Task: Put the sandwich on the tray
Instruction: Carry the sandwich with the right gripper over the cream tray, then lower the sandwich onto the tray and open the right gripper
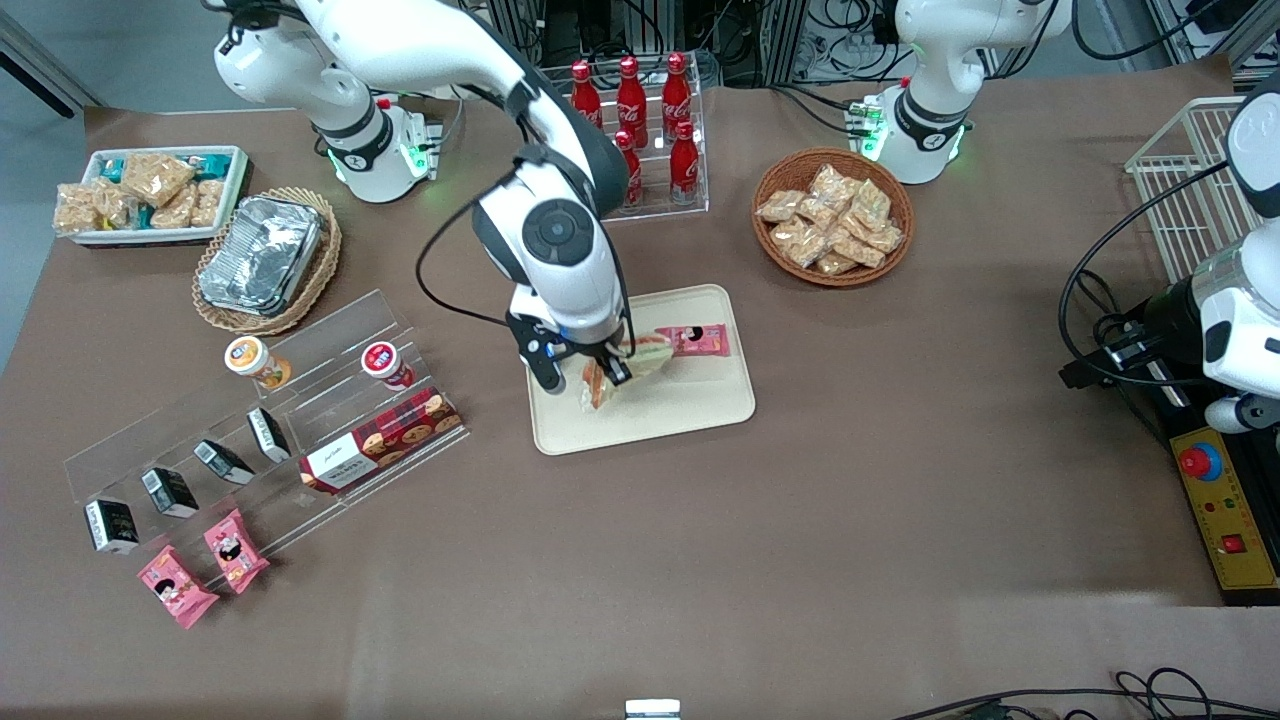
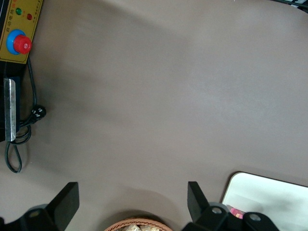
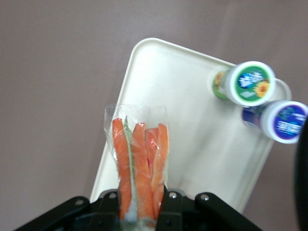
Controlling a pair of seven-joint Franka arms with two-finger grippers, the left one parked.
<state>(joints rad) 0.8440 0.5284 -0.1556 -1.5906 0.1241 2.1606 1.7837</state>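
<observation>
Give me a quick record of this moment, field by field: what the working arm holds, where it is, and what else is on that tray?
gripper: over the tray, shut on the sandwich
sandwich: wrapped in clear plastic, red-orange filling showing, held over the tray's middle
tray: beige, flat on the brown table
also on tray: pink snack packet, beside the sandwich
cups: two lidded cups show at the tray's edge in the right wrist view only
task state: sandwich not yet released

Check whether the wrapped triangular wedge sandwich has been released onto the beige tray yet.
Not released: the gripper is shut on the wrapped triangular wedge sandwich above the beige tray; contact cannot be told.
</observation>
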